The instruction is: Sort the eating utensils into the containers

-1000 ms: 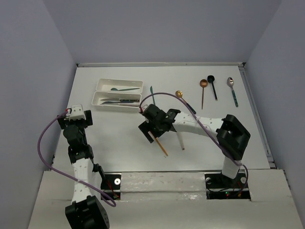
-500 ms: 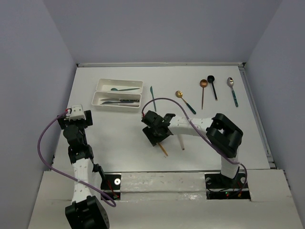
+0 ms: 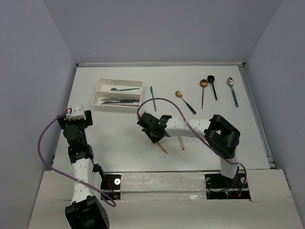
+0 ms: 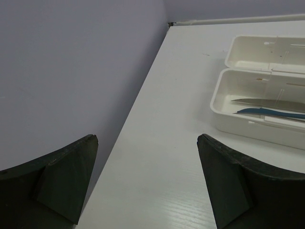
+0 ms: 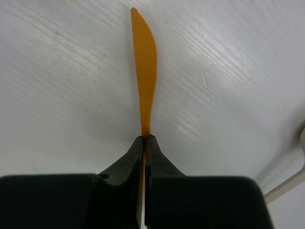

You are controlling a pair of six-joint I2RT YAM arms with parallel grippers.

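My right gripper is low over the middle of the table, shut on the handle of an orange knife. In the right wrist view the serrated blade sticks out past the gripper over the tabletop. From above, the knife's other end shows below the gripper. The two joined white containers sit at the back left. The far one holds a teal spoon, and the near one holds slim knives. At the table's left edge my left gripper is open, holding nothing, short of the near container.
Loose utensils lie across the back: a teal knife, a gold spoon, a copper spoon, a black spoon and a silver spoon. A beige utensil lies right of the orange knife. Walls enclose the table.
My right gripper has shifted slightly left and down, and its jaws have gone from open to shut on the orange knife. The left arm has not moved.
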